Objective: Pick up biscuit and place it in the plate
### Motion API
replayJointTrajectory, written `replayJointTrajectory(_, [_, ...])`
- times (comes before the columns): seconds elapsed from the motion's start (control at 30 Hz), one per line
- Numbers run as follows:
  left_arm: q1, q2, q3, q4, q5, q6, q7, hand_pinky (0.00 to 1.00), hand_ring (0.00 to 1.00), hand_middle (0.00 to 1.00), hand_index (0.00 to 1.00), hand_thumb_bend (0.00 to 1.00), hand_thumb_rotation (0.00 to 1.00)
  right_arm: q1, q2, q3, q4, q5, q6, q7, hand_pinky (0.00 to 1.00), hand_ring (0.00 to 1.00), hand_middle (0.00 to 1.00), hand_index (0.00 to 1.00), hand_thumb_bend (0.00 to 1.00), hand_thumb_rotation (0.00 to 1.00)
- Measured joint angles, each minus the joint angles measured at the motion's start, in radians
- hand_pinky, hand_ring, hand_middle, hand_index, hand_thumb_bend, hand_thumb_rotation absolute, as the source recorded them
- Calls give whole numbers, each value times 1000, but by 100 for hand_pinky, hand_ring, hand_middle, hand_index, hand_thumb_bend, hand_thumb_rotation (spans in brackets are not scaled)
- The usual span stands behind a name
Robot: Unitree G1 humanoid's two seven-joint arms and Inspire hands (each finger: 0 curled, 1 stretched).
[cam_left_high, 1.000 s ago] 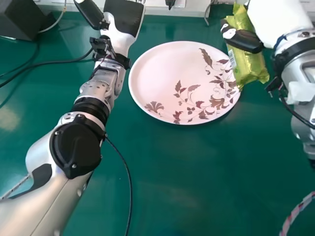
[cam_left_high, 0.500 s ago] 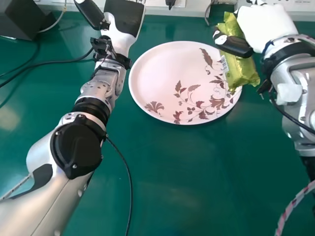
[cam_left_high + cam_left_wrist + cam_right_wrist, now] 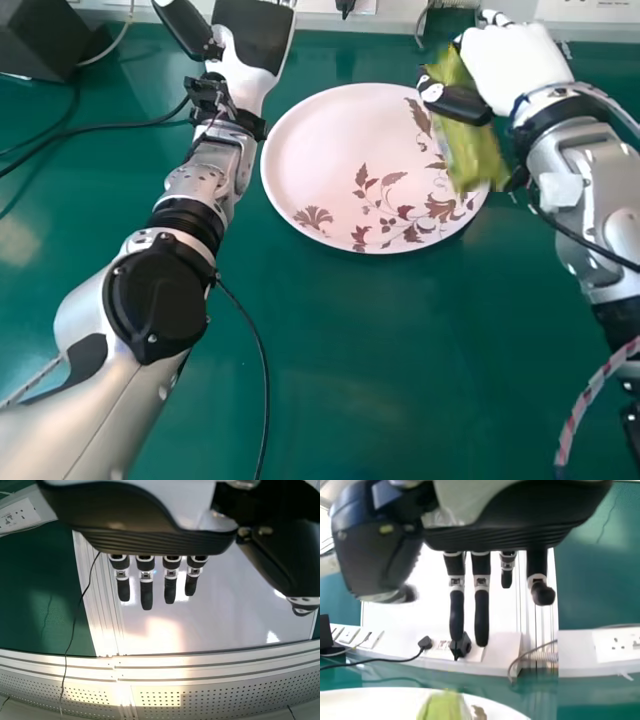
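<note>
In the head view, my right hand [image 3: 510, 62] is at the plate's upper right, its dark thumb across the green biscuit packet [image 3: 468, 145]. The blurred packet overlaps the right part of the white, leaf-patterned plate [image 3: 335, 150]; whether it touches the plate I cannot tell. The right wrist view has my right hand [image 3: 481, 610] with fingers mostly straight, apart from the packet [image 3: 441, 707], which appears against the plate [image 3: 375, 697]. My left hand [image 3: 245, 38] is beyond the plate's upper left; in the left wrist view the left hand [image 3: 146, 592] is open.
A dark box [image 3: 42, 40] stands at the far left corner, with black cables [image 3: 95, 130] running over the green table [image 3: 350, 340]. White socket strips [image 3: 447, 650] line the far edge. My left forearm stretches along the plate's left side.
My right hand and the packet have moved left, bringing the packet farther over the plate's right side. The packet is blurred now. The left arm has kept still.
</note>
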Motion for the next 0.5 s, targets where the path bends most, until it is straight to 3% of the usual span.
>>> replayJointTrajectory(0.3, [0, -1, 0, 0, 1, -2, -3, 91, 89, 96, 100, 93, 56, -42, 21, 45, 158, 25, -50, -79, 7, 15, 47, 48, 52, 0])
replayJointTrajectory(0.5, [0, -1, 0, 0, 0, 0, -3, 92, 89, 95, 100, 94, 52, -67, 40, 69, 226, 41, -69, -108, 7, 15, 47, 48, 52, 0])
